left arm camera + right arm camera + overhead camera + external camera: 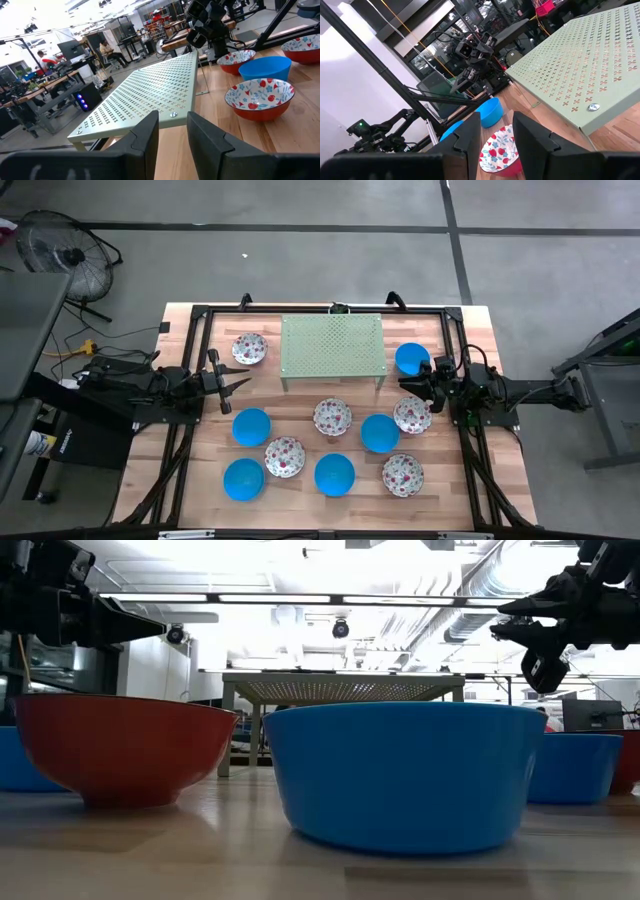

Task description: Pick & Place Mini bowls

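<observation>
Ten mini bowls sit on their bases on the wooden table, five blue, such as one (251,426), and five white floral, such as one (332,417). One floral bowl (249,348) and one blue bowl (411,358) flank the green stand (332,345). My left gripper (240,383) (172,132) is open, raised above the table left of the stand and between the floral bowl and the blue bowl (251,426). My right gripper (408,385) (496,132) is open, raised right of the stand, between the blue bowl and a floral bowl (412,415).
The green perforated stand (145,95) stands on legs at the far middle of the table. A black frame (200,315) runs round the table's edges. The other bowls fill the near half, with small gaps between them. A fan (65,255) stands off the table, far left.
</observation>
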You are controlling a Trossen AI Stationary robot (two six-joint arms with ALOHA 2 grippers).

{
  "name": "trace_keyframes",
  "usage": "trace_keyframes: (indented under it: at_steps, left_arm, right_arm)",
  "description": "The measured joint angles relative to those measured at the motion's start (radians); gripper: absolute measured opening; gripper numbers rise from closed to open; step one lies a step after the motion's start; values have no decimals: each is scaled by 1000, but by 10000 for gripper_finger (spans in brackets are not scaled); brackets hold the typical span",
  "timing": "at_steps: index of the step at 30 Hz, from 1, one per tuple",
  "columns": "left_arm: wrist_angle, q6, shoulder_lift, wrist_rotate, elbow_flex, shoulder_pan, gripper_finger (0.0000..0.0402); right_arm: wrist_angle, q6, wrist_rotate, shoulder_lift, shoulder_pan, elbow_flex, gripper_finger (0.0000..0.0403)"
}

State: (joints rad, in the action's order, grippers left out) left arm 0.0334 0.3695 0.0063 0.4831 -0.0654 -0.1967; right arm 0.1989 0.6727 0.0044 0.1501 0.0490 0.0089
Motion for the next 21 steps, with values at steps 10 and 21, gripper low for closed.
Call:
trace_keyframes:
  at_steps: [10,21]
  left_arm:
    - [0,0,0,0,0,0,97]
    - [0,0,0,0,0,0,97]
  right_arm:
    - [1,0,13,0,0,0,103]
    - [10,-87,6,0,2,0,103]
